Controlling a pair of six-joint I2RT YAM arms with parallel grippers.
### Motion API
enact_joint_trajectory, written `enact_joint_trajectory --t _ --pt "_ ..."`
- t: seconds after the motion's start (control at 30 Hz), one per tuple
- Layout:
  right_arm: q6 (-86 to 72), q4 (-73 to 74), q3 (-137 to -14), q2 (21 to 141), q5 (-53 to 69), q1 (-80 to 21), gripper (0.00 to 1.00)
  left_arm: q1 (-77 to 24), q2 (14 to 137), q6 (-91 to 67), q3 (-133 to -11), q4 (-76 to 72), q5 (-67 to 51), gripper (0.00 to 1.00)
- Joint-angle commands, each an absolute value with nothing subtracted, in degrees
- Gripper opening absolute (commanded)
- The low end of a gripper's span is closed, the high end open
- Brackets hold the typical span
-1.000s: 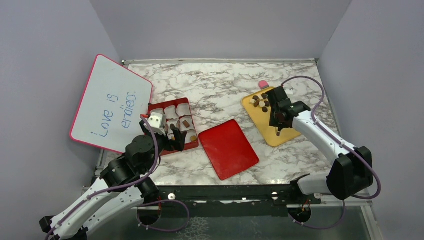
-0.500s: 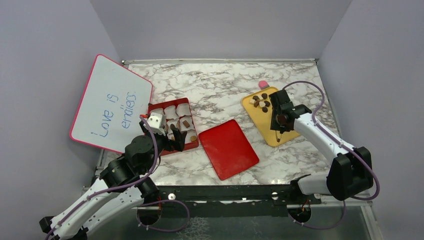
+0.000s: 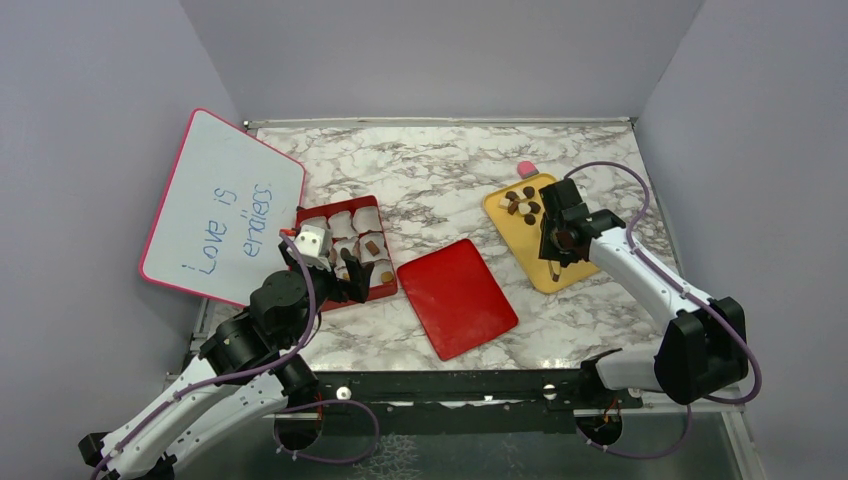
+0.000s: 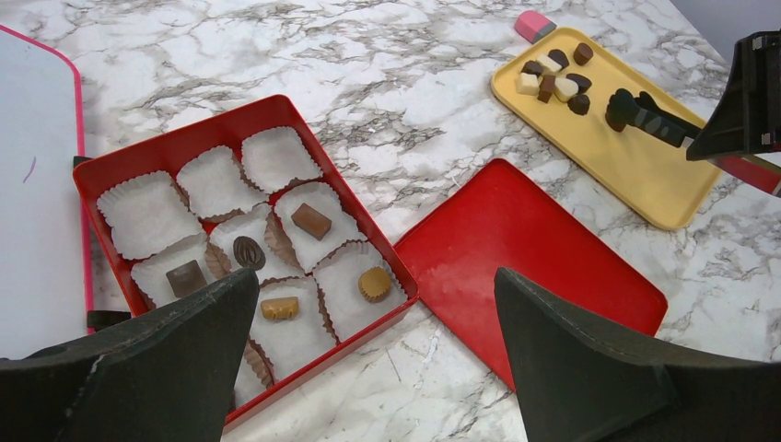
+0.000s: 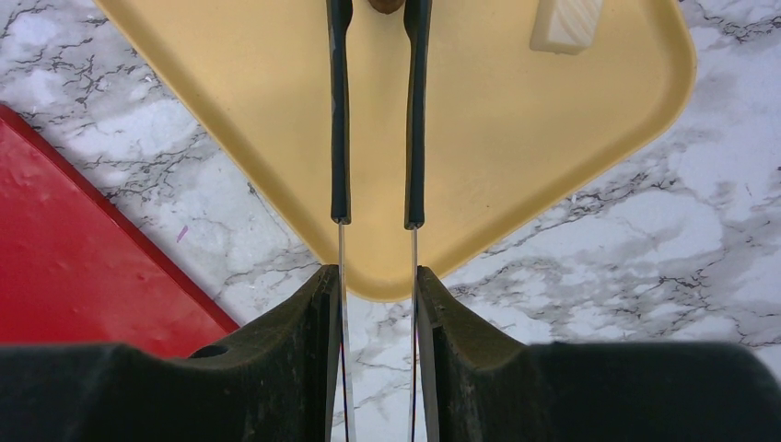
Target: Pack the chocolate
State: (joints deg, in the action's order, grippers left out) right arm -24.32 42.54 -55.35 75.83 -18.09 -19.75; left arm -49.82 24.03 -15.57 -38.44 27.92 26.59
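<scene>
Several chocolate pieces (image 3: 522, 203), dark brown, tan and white, lie at the far end of a yellow tray (image 3: 548, 262); they also show in the left wrist view (image 4: 553, 78). My right gripper (image 3: 557, 245) (image 5: 376, 276) is shut on black-sleeved tongs (image 5: 341, 138). The tong tips straddle a brown piece (image 5: 385, 5) at the frame's top edge. A white piece (image 5: 564, 23) lies to its right. The red box (image 4: 184, 138) of white paper cups holds several chocolates (image 4: 311, 221). My left gripper (image 3: 335, 270) (image 4: 373, 285) is open and empty above the box's near corner.
The red lid (image 3: 457, 296) lies flat between the box and the yellow tray. A small pink block (image 3: 526, 169) sits just beyond the tray. A pink-framed whiteboard (image 3: 220, 205) leans at the left, next to the box. Grey walls enclose the table.
My right gripper with the tongs has edged slightly down toward the tray. The left arm has not moved.
</scene>
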Motion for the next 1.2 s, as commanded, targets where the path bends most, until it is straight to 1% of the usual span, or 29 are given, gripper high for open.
enact_joint_trajectory --t 0.0,0.3,0.53,0.73,1.0,1.17 --pt "-23.4 41.1 -56.0 76.1 -18.8 -19.4 0.38 -49.5 24.3 -15.2 -37.9 26.2 26.0 0.99" --pt "-23.0 40.9 -56.5 78.8 -20.0 -19.3 0.37 -49.5 23.3 -15.2 -37.8 26.2 26.5 0.99" --pt "-22.3 41.3 -56.7 78.8 -21.6 -19.4 0.34 -49.6 23.4 -15.1 -37.8 26.2 26.6 0.99" --pt "-21.9 41.8 -57.8 78.7 -20.1 -19.4 0.31 -49.6 23.6 -14.9 -37.9 26.2 26.9 0.99" --pt "-21.9 42.0 -57.3 78.9 -19.9 -19.3 0.30 -49.5 23.6 -14.7 -37.9 26.1 27.1 0.99" --pt "-21.6 42.8 -57.8 76.5 -18.0 -19.5 0.29 -49.6 23.2 -14.9 -37.8 26.1 27.2 0.99"
